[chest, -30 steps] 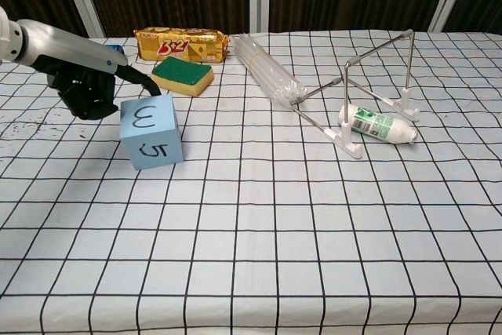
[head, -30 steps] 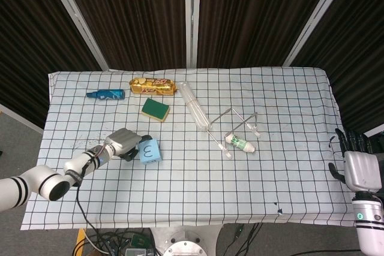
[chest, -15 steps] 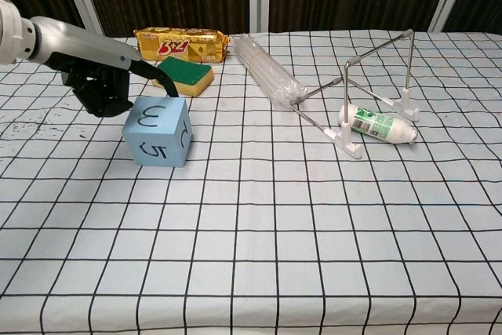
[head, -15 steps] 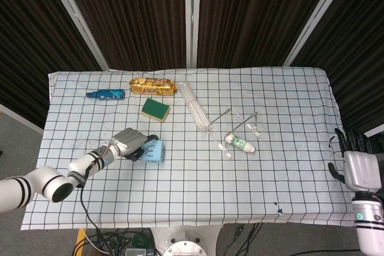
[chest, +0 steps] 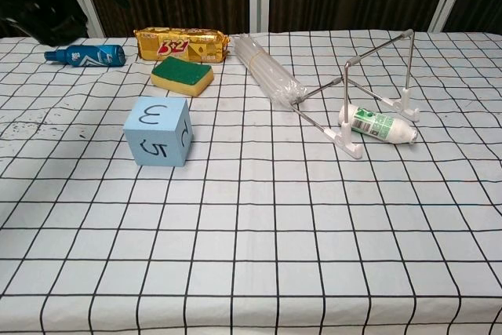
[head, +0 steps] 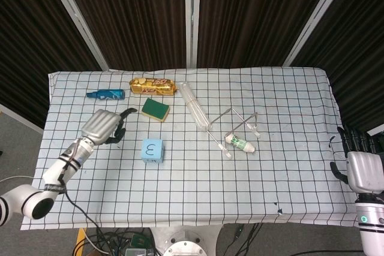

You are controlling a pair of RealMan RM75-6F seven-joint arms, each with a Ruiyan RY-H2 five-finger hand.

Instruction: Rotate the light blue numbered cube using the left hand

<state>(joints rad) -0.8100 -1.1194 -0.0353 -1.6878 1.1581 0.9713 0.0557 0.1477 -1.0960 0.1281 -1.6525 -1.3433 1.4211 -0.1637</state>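
Since half a second ago, the left hand (head: 105, 126) has let go of the light blue numbered cube (head: 152, 150) and pulled back and up to its own left; the cube stays put.

From the head view, that hand hovers empty, fingers loosely spread, well apart from the cube, which sits flat on the black-and-white checked tablecloth (head: 180, 196) with its 3 face up. Beyond it lie a green-and-yellow sponge (head: 156, 110), a gold biscuit packet (head: 153, 86) and a small blue bottle (head: 105, 94). At the table's right edge the right hand (head: 362, 169) hangs unoccupied, fingers extended.

In the chest view, the cube (chest: 158, 131) shows 3 on top and 5 in front (a third face is partly visible). Only a dark blur of the left hand (chest: 47, 1) appears at top left. To the right are a wire-frame stand (chest: 376, 84) and a small white bottle (chest: 380, 125).
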